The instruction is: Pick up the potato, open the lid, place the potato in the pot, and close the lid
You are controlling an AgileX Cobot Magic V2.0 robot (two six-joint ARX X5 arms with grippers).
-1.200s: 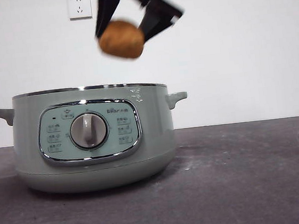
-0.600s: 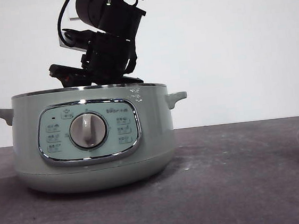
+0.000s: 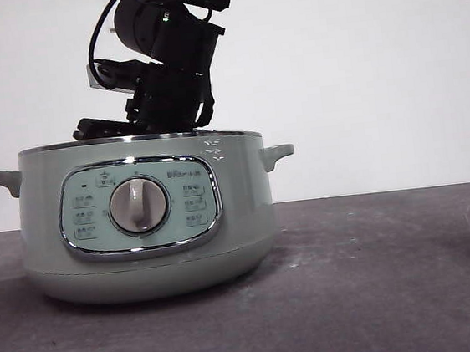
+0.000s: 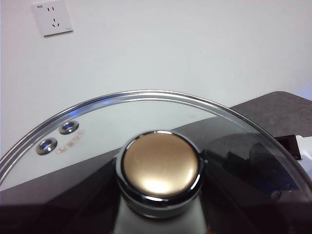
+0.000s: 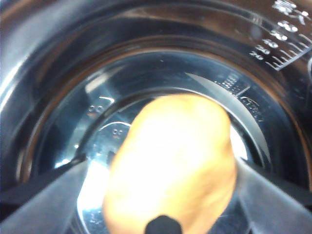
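The potato [image 5: 170, 165] is being let go by the right gripper [image 5: 165, 195] low inside the pot [image 3: 144, 227] — presumably for gentle release — while the lid [image 4: 146, 117] is kept aside, gripped by the left gripper.

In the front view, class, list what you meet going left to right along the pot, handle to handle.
Left side handle → chrome-framed button panel → central dial → right side handle, all on the pot. The right gripper's arm dips in above.
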